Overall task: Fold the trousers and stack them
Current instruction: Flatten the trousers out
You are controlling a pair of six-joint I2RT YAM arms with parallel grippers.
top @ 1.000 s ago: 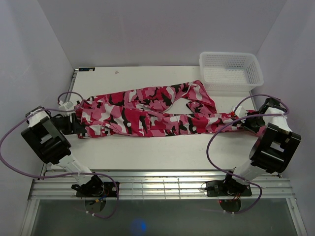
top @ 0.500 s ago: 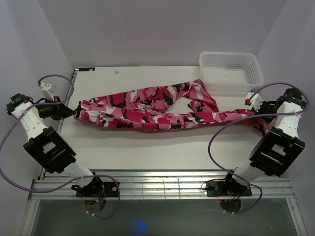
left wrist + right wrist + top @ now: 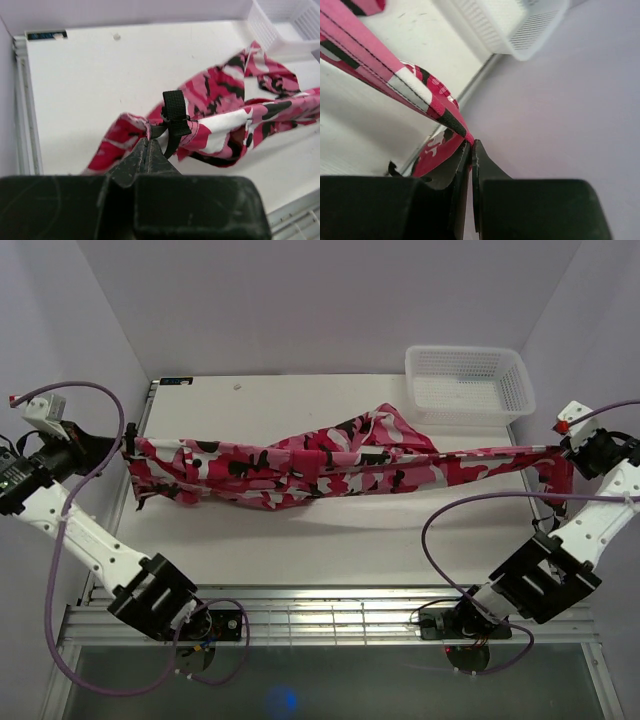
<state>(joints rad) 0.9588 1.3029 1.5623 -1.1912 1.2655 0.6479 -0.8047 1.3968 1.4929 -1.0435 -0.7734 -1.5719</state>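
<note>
The trousers, in pink, red, white and black camouflage, hang stretched above the table between both arms. At the far left my left gripper is shut on one end of them, where a black belt loop sticks up beside the pinched cloth. My left fingers press together with fabric between them. At the far right my right gripper is shut on the other end, a taut band of cloth running from its fingertips. The middle of the trousers sags toward the table.
A white plastic mesh basket stands at the back right of the white table, just behind the raised cloth. The basket shows in the right wrist view too. Purple walls close both sides. A metal rail runs along the near edge.
Both arms have swung outward and upward, lifting the trousers off the table and pulling them taut. The left gripper closed on the waist end about a second ago.
</note>
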